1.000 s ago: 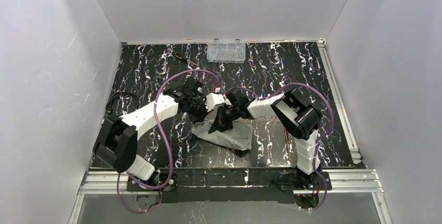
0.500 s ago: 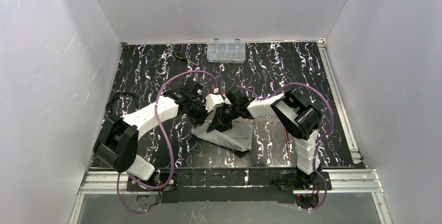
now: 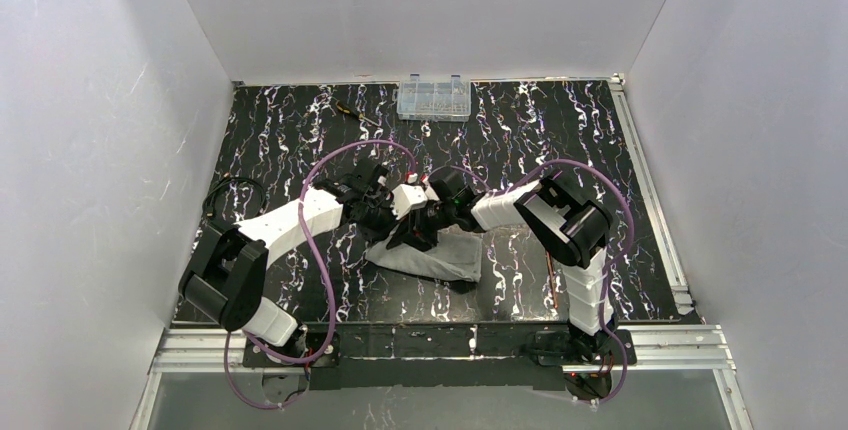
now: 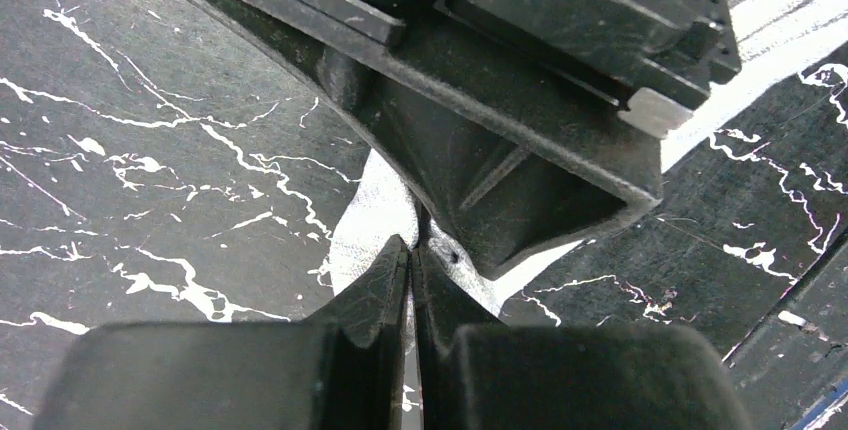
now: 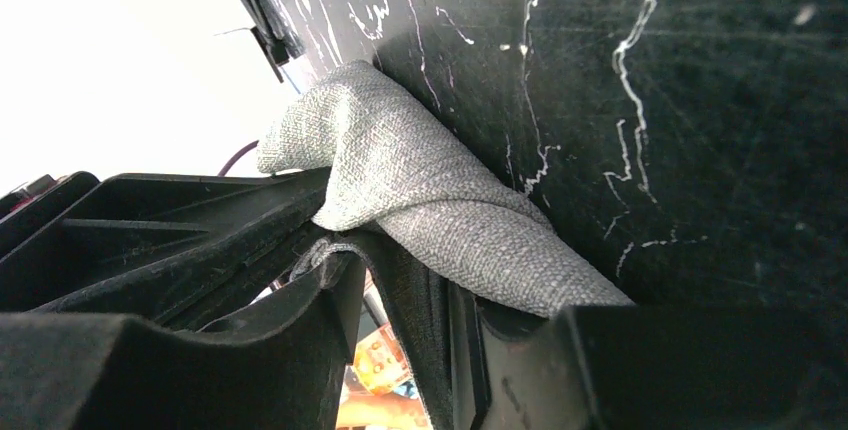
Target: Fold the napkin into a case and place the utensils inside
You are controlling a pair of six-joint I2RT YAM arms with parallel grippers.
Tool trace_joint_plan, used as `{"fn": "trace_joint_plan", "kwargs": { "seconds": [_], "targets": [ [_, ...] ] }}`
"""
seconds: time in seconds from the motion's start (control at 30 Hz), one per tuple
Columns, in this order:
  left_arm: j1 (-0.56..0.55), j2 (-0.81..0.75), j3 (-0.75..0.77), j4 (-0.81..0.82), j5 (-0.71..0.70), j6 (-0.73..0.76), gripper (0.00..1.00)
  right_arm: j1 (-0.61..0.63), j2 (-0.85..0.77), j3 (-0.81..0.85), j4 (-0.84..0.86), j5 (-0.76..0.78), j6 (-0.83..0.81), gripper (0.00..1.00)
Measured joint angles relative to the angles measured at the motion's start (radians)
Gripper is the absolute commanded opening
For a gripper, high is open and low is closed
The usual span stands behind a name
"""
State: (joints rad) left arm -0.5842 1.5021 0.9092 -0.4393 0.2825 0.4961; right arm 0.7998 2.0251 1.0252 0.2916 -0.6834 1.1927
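Overhead view. The napkin [image 3: 440, 258] lies as a folded, layered grey bundle at the centre of the black marbled bench [image 3: 280, 140], slightly toward 6 o'clock. Both arms meet over its 10 o'clock corner.

The left pincer [image 4: 410, 250] is clenched, its fingertips pressed together at the cloth's edge; whether fabric is caught between them cannot be told.

The right pincer [image 5: 400, 320] is released: its jaws stand apart with a raised fold of the napkin between them, and a gap shows beside the cloth.

Thin copper-brown utensils [image 3: 553, 275] lie on the bench at 3 o'clock of the napkin, outside it and just beside the right arm.

A clear compartment box [image 3: 433, 98] sits at the 12 o'clock edge, with a screwdriver [image 3: 352, 111] at 11 o'clock.
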Motion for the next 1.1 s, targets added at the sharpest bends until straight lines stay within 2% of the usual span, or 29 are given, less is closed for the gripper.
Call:
{"fn": "trace_joint_plan", "kwargs": {
  "seconds": [0.2,0.27,0.3,0.77,1.1],
  "targets": [
    [0.0,0.0,0.0,0.005,-0.011,0.001,0.0,0.001,0.0,-0.009,0.035,-0.003,0.019,0.09],
    [0.0,0.0,0.002,0.004,-0.011,0.001,0.0,0.001,0.0,-0.009,0.034,0.0,0.025,0.02],
    [0.0,0.0,0.004,0.003,-0.011,0.001,0.0,0.001,0.0,-0.011,0.035,0.002,0.028,0.01],
    [0.007,0.0,0.089,-0.06,0.014,0.017,0.0,0.002,-0.016,-0.072,0.069,0.043,0.021,0.03],
    [0.006,0.0,0.027,-0.008,-0.03,0.028,0.0,0.002,-0.029,-0.072,0.047,0.041,0.021,0.3]
  ]
}}
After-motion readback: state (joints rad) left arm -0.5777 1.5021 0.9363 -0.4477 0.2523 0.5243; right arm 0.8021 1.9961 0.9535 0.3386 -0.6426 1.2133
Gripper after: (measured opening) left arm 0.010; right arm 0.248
